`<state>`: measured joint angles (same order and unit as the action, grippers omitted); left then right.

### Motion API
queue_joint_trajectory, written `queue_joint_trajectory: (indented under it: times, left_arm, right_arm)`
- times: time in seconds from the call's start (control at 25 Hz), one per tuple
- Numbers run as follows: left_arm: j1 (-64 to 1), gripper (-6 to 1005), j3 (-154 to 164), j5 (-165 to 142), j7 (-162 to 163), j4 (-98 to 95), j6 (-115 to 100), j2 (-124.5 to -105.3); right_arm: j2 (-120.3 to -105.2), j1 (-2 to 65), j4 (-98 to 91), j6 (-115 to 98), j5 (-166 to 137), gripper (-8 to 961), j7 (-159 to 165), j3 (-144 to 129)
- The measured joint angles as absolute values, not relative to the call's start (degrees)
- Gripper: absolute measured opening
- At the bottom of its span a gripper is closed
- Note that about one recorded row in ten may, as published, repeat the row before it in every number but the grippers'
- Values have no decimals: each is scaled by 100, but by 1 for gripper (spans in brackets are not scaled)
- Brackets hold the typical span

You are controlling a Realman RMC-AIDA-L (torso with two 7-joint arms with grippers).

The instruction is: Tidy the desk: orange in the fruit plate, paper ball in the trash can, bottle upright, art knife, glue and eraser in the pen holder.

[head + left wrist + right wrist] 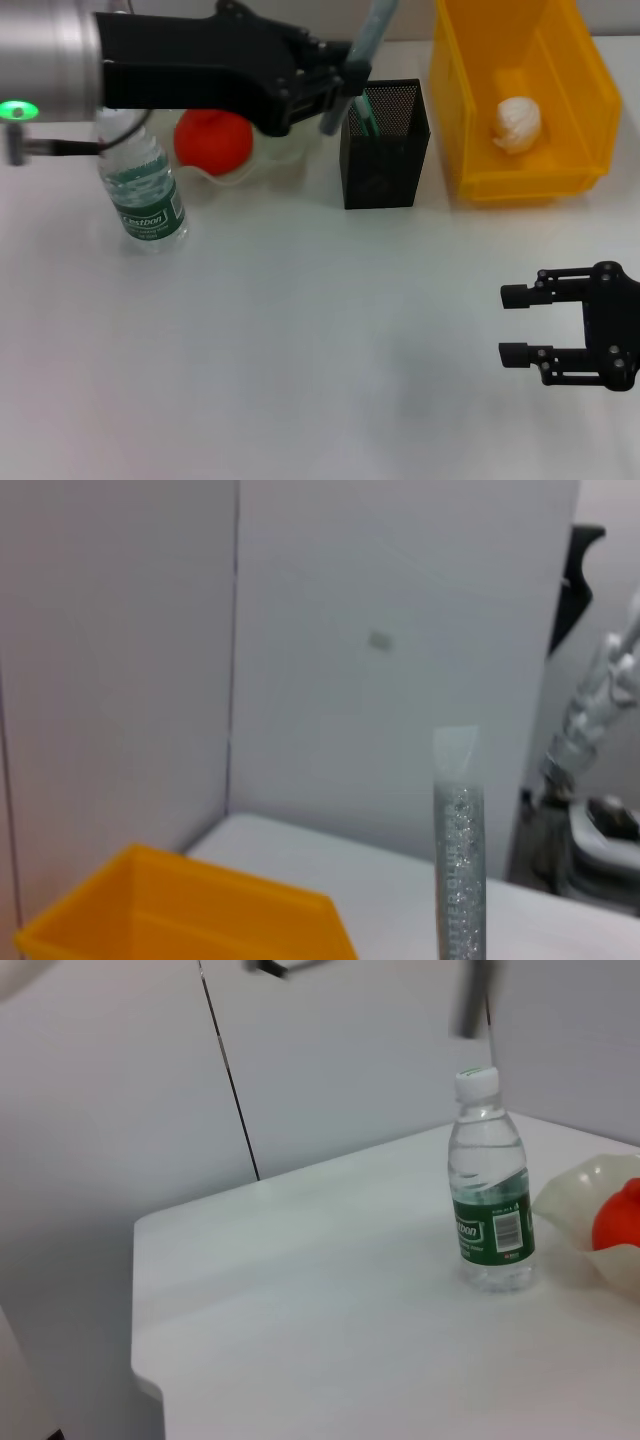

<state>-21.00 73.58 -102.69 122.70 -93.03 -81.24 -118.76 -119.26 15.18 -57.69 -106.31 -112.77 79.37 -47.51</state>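
Observation:
My left gripper (338, 96) is shut on a grey-blue glue tube (367, 45) and holds it tilted just above the near-left corner of the black mesh pen holder (387, 160). The tube also shows in the left wrist view (458, 860). A green item (361, 114) stands inside the holder. The orange (212, 140) lies in the white fruit plate (283, 150). The bottle (146, 192) stands upright and also shows in the right wrist view (490, 1200). The paper ball (518, 123) lies in the yellow bin (470, 150). My right gripper (514, 324) is open and empty at the front right.
The left arm (180, 65) stretches across the back left, above the bottle and plate. In the right wrist view the orange (617, 1222) and the plate (572, 1200) sit beside the bottle, and the table edge (150, 1290) drops off on the left side.

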Motion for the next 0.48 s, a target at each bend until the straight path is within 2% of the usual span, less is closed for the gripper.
queue_joint_trajectory:
  times: [0.24, 0.28, 0.48]
  left_arm:
    - [-2650, 152, 7585, -9446, 10871, -7426, -7176, -11874]
    - [-3068, 152, 7594, -9155, 10257, -6516, -6879, -11887]
    - [-3546, 151, 7952, -8834, 9765, -5615, -5966, -11915]
  right_arm:
    - [-11927, 1527, -5679, -10631, -11258, 614, 7938, -4711]
    - [-11927, 1527, -5679, -10631, -11258, 614, 7938, -4711]
    - [-11927, 1553, -5670, -10633, -11253, 614, 8014, -4702]
